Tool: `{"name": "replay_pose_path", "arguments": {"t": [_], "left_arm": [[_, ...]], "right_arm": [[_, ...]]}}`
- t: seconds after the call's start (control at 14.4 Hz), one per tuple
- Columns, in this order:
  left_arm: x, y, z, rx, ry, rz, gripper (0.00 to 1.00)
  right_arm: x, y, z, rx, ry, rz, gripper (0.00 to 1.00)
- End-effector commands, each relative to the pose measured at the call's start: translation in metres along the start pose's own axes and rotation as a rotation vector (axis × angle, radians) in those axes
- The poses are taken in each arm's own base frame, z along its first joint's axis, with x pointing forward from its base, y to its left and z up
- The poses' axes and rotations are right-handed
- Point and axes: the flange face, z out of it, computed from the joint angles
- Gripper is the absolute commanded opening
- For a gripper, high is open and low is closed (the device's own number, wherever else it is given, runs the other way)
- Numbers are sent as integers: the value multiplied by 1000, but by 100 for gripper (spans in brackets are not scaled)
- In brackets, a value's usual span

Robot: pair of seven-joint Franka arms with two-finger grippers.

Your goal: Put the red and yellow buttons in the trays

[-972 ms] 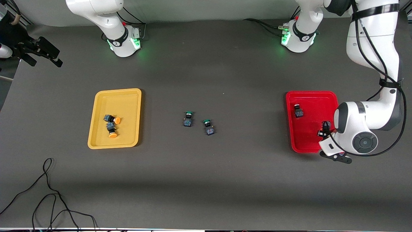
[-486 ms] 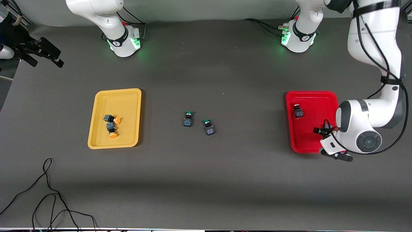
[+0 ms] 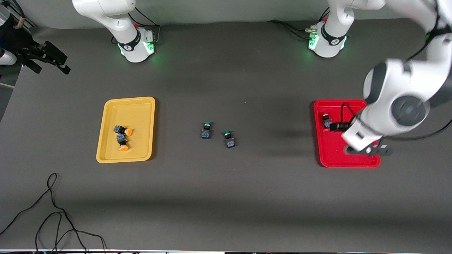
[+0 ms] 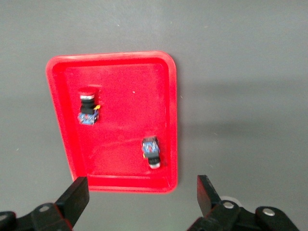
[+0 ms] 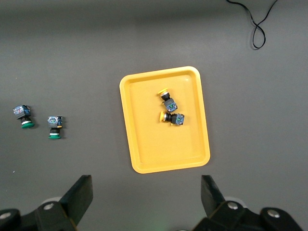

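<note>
The red tray (image 3: pixel 332 151) lies toward the left arm's end of the table and holds one red button (image 3: pixel 327 121); the arm hides the rest. The left wrist view shows the tray (image 4: pixel 125 96) with two red buttons (image 4: pixel 88 108) (image 4: pixel 151 151) lying apart. My left gripper (image 3: pixel 339 126) (image 4: pixel 141 180) hangs high over the tray, open and empty. The yellow tray (image 3: pixel 137 113) (image 5: pixel 144 144) holds two yellow buttons (image 3: pixel 123 131) (image 3: pixel 122 143) (image 5: pixel 167 99) (image 5: pixel 174 118), touching each other. My right gripper (image 5: pixel 146 180) is open and empty, high up, at the top left edge of the front view.
Two green-capped switches (image 3: pixel 206 129) (image 3: pixel 229 138) (image 5: pixel 22 115) (image 5: pixel 55 126) lie on the table between the trays. A black cable (image 3: pixel 53 211) loops near the front corner at the right arm's end. My right gripper (image 3: pixel 46 54) sticks in at that end's edge.
My left gripper has risen from low inside the red tray to high over it, and its arm now covers more of the tray. Nothing else has moved.
</note>
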Motion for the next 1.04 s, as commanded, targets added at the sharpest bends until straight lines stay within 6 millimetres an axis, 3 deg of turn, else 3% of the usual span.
{"name": "replay_pose_path", "arguments": {"t": [0.0, 0.35, 0.97], "left_arm": [[-36, -31, -47, -41, 49, -54, 100], [-54, -74, -78, -49, 91, -96, 100], [-66, -83, -106, -13, 144, -81, 100]], "right_arm": [[-4, -2, -6, 7, -6, -25, 100], [1, -3, -3, 18, -14, -11, 100], [6, -1, 2, 21, -17, -5, 100]]}}
